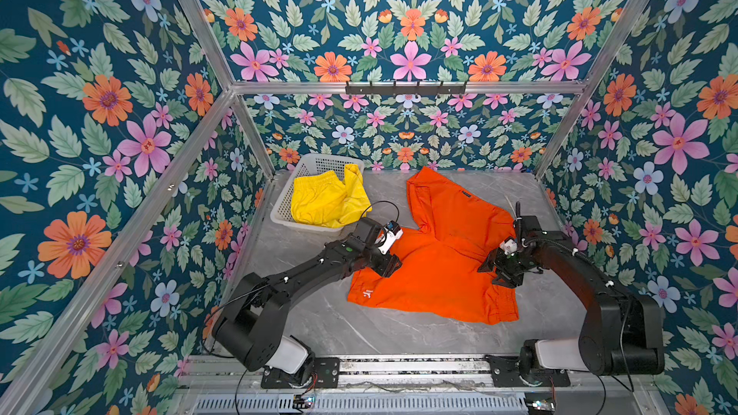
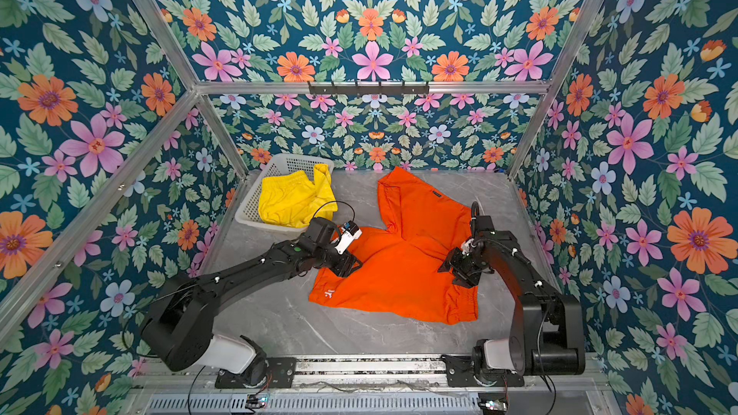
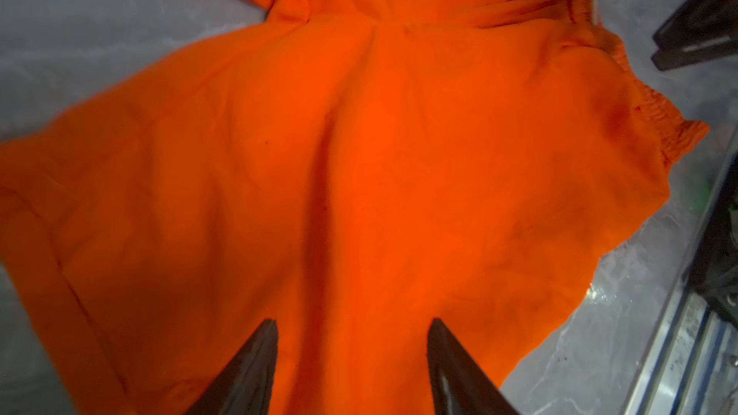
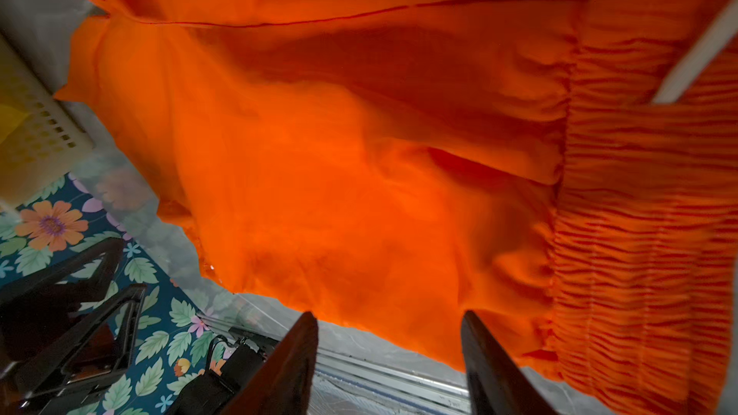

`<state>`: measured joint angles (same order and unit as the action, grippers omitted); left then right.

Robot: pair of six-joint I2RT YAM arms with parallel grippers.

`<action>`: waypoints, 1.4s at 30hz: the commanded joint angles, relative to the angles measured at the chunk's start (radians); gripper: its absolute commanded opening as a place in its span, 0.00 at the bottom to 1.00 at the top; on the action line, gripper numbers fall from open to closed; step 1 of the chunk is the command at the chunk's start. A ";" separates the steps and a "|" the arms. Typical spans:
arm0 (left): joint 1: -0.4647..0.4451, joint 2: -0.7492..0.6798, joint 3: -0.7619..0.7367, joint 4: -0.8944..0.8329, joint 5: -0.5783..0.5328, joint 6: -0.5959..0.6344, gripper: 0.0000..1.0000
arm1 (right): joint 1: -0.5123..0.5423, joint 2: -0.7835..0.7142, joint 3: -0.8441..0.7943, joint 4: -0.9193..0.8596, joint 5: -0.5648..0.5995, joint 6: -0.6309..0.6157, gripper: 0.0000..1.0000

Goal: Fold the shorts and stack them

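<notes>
Well, the orange shorts [image 1: 439, 261] lie spread out on the grey table [image 1: 399, 337], from the middle over to the right side. One leg points to the back wall. The other leg points to the left and has a small white logo [image 1: 368, 294] near its corner. The cloth has some soft bumps and folds in it. The crinkly waistband [image 4: 639, 233] is on the right side of the shorts. The left gripper [image 1: 389, 265] hangs over the left edge of the orange shorts, close to the cloth. In the left wrist view its two dark fingers [image 3: 255, 361] stand apart, with only orange cloth showing under the gap, so this claw is spread and pinches nothing. The right gripper [image 1: 501, 273] hangs over the right edge of the shorts, by the waistband. In the right wrist view its fingers [image 4: 295, 353] are spread apart too, and nothing sits between them. The yellow shorts [image 1: 323, 201] are bunched up in the white basket [image 1: 315, 161] at the back left of the table, and a bit of yellow hangs over the rim. The basket sits just beside the orange shorts, behind the left arm.
</notes>
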<state>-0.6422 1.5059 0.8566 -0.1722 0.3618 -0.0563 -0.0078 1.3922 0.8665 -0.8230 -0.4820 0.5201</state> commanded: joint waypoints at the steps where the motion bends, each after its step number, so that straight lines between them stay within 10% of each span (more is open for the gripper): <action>1: 0.003 0.033 -0.018 0.072 -0.051 -0.168 0.62 | -0.019 0.038 -0.031 0.063 0.057 0.031 0.58; 17: 0.012 -0.135 -0.228 0.006 -0.092 -0.387 0.61 | -0.146 0.201 0.067 0.036 0.205 -0.107 0.60; 25: 0.162 -0.291 -0.268 0.045 0.029 -0.560 0.52 | -0.003 0.051 0.241 -0.041 0.170 -0.140 0.60; 42: 0.176 -0.031 -0.201 0.122 0.112 -0.503 0.38 | 0.132 0.177 0.040 0.264 0.055 -0.032 0.58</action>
<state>-0.4660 1.4551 0.6483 -0.0830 0.4469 -0.5739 0.1246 1.5593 0.9146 -0.5972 -0.4168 0.4732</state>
